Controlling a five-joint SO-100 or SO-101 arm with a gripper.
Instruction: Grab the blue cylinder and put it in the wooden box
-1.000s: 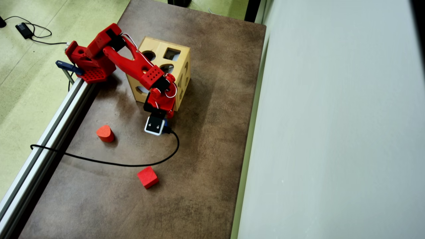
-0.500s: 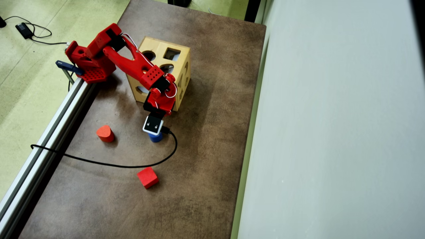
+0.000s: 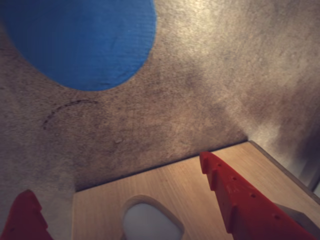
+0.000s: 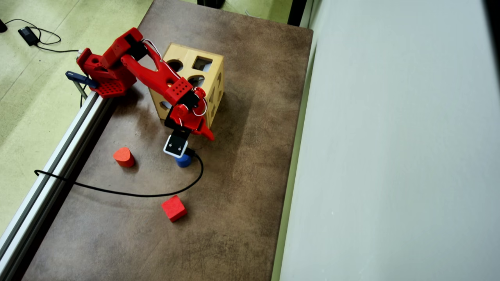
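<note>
Blue cylinder (image 4: 183, 160) stands on my brown surface (image 4: 242, 187), just beside the wooden box (image 4: 187, 58); I see the red fingers (image 3: 30, 215) spread wide, holding nothing.

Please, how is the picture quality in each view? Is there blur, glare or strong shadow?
In the wrist view, the blue cylinder is close and soft-edged, the picture looks grainy, and a bright patch lies on the table with darker corners. In the overhead view, everything is sharp; the wooden box and the arm cast soft shadows on the table, and no glare shows.
</note>
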